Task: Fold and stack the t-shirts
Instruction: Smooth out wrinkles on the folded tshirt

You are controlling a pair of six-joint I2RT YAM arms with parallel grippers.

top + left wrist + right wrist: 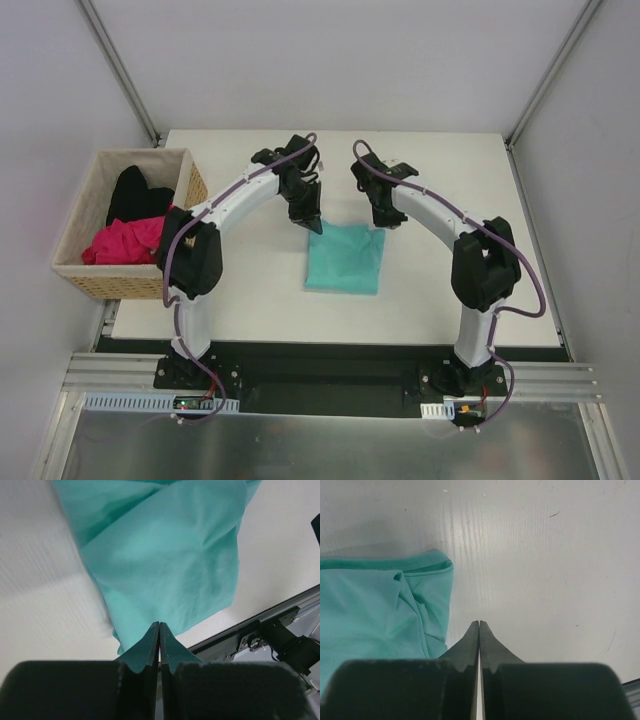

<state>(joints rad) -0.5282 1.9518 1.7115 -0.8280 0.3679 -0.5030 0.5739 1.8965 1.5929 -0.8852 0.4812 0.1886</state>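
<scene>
A teal t-shirt (345, 260) lies folded into a rectangle at the middle of the white table (450, 170). My left gripper (314, 226) is at its far left corner. In the left wrist view this gripper (159, 624) is shut, its tips over the edge of the teal t-shirt (165, 555), with no cloth visible between them. My right gripper (392, 222) is just off the far right corner. Seen from its wrist, it (479, 622) is shut over bare table beside the teal t-shirt (370, 615). A pink t-shirt (125, 243) and a black t-shirt (135, 195) lie crumpled in the basket.
The wicker basket (110, 283) stands at the table's left edge, beside the left arm's elbow. White walls close in the back and both sides. The black rail (260, 625) of the table's near edge shows in the left wrist view.
</scene>
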